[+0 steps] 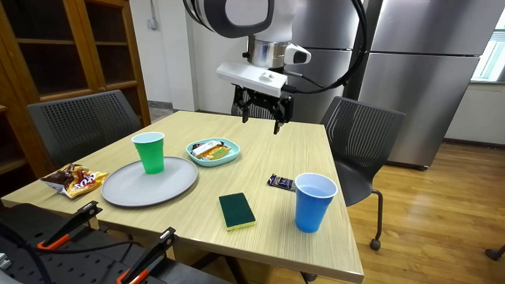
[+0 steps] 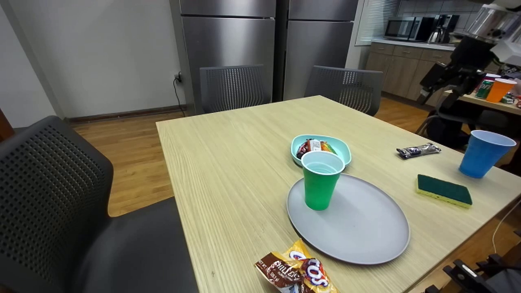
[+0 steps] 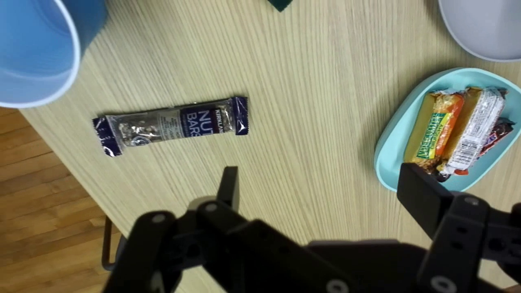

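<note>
The nut bar lies flat on the table, near the blue cup but not touching it. In my judgement it is a light thing, rather firm in its middle, where the nuts fill the wrapper, but thin and soft at the two dark ends. The wrapper shines in the wrist view, so I suppose it can slip a little, and a hard squeeze could perhaps break what is inside. The best hold would be at the middle, across the narrow width, and not on the flat ends. On the other side of the bar from the cup, well apart, is the turquoise bowl with other wrapped bars in it; it seems stiff and light, and its rim should be easy to grasp. The gripper hangs in the air above the table; its two fingers are spread wide, with nothing between them, and it touches neither the nut bar nor the bowl. Further out there are the green sponge, the grey plate with the green cup upright on it, and the candy bag close beside this plate.
</note>
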{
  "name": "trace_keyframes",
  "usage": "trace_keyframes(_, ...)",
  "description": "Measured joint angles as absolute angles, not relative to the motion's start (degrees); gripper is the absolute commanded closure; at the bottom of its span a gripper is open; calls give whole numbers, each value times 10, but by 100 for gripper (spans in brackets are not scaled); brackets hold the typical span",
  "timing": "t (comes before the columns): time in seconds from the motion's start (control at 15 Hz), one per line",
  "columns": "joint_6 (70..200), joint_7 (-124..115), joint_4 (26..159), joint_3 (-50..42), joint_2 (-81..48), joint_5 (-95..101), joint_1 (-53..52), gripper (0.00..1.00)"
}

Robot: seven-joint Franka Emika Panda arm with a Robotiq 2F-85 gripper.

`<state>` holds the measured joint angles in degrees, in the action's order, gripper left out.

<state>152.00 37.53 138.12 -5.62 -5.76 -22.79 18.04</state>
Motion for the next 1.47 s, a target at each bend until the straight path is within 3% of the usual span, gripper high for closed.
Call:
trace_keyframes(0.8, 1517, 370, 1396, -143, -53, -202, 182, 0)
trace_keyframes(1.47, 1540, 362, 1393, -152, -100, -187, 191, 0)
